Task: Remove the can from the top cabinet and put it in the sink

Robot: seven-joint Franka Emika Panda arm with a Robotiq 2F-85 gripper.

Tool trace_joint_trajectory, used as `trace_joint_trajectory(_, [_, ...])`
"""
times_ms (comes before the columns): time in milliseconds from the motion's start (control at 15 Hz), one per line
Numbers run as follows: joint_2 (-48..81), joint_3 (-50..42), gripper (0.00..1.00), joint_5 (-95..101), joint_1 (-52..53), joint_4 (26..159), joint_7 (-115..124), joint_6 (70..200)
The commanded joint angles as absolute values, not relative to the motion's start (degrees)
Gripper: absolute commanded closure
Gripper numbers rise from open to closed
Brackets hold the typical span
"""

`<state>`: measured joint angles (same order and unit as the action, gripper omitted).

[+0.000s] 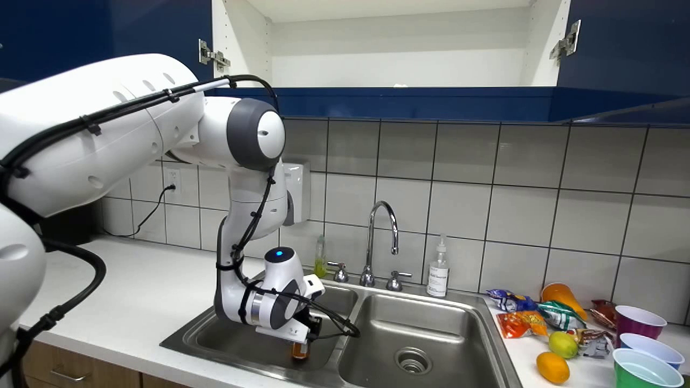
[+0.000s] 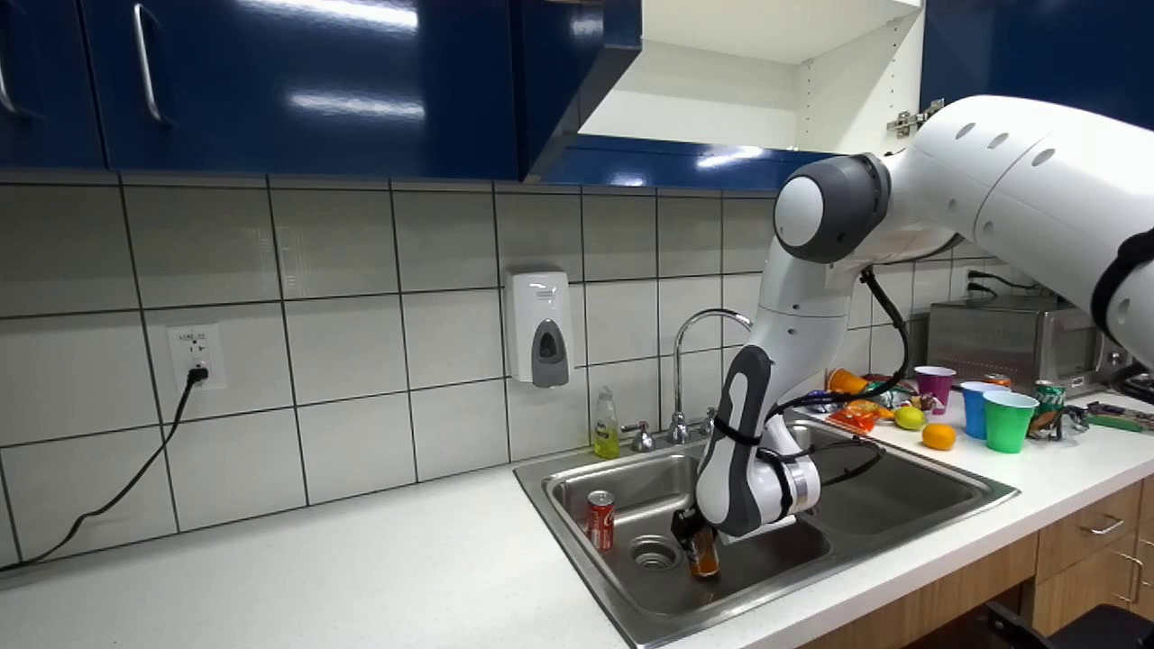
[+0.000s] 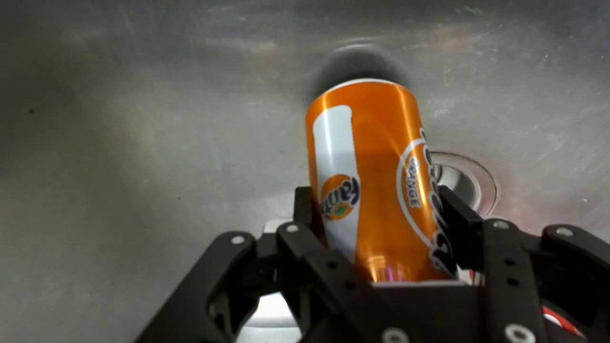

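The orange can (image 3: 381, 143) with a pale band is between the two fingers of my gripper (image 3: 374, 193) in the wrist view. The fingers press its sides. In both exterior views the can (image 1: 300, 351) (image 2: 703, 556) is tilted, low inside a basin of the steel sink (image 1: 431, 318) (image 2: 766, 554). I cannot tell whether its lower end touches the basin floor. My gripper (image 1: 312, 326) (image 2: 692, 527) is partly hidden by the wrist and cables. The top cabinet (image 1: 399, 48) (image 2: 694, 86) stands open above the sink, its blue doors swung out.
A red can (image 2: 599, 521) stands in the same basin, near the drain (image 2: 655, 553). The chrome faucet (image 1: 372, 237) rises behind the sink. A soap bottle (image 1: 438, 272) stands at the back rim. Snack bags (image 1: 520, 323), fruit (image 1: 552, 367) and cups (image 1: 641, 323) crowd the counter beside it.
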<state>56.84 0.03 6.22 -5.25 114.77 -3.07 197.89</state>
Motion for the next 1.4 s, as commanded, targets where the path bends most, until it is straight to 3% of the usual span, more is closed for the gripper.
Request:
trace_joint_trajectory(0, [56.9,0.1,0.37,6.0,-5.2,114.7,-3.3,197.8])
trace_joint_trajectory(533, [56.9,0.1,0.37,6.0,-5.2,114.7,-3.3,197.8])
trace_joint_trajectory(600, [56.9,0.1,0.62,6.0,-5.2,114.7,-3.3,197.8])
trace_joint_trajectory(667, [57.0,-0.1,0.62,6.0,-5.1,114.5,-3.4,197.6])
trace_joint_trajectory(733, [57.1,0.0,0.30,6.0,-5.2,114.4,-3.3,197.5])
trace_joint_trajectory(800, [57.1,0.1,0.11,6.0,-5.2,114.5,-3.3,197.5])
trace_joint_trajectory(867, [57.0,-0.1,0.04,5.9,-5.0,114.7,-3.3,197.5])
trace_joint_trajectory(1333, [54.6,-0.2,0.00,5.9,-4.9,116.9,-3.3,197.7])
